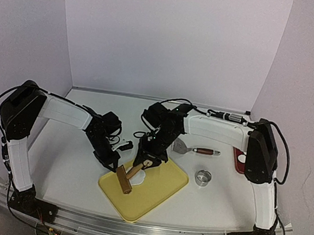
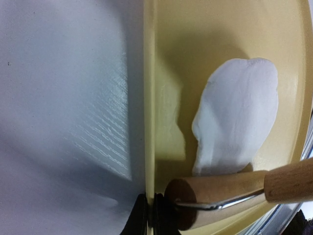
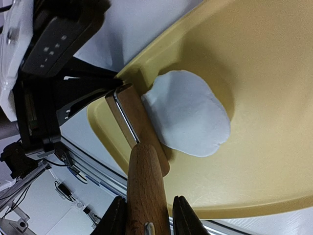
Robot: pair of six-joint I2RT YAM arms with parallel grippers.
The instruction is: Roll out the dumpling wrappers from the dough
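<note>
white table (image 1: 69, 169), centre frame: yellow board (image 1: 159, 187) bears a dough patch (image 3: 188, 115), partly flattened. right gripper (image 3: 149, 218) clamps the rolling pin (image 3: 142, 142); left gripper (image 2: 149, 215) pinches the board's rim. no wrappers yet; ring cutter (image 1: 203, 177) idle.

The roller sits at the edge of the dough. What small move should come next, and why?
Probably roll the rolling pin across the dough. Its roller sits only at the dough's edge, and the patch is small and irregular. The right jaws grip the handle, and the left jaws pinch the rim of the tray, so it should stay steady.
</note>
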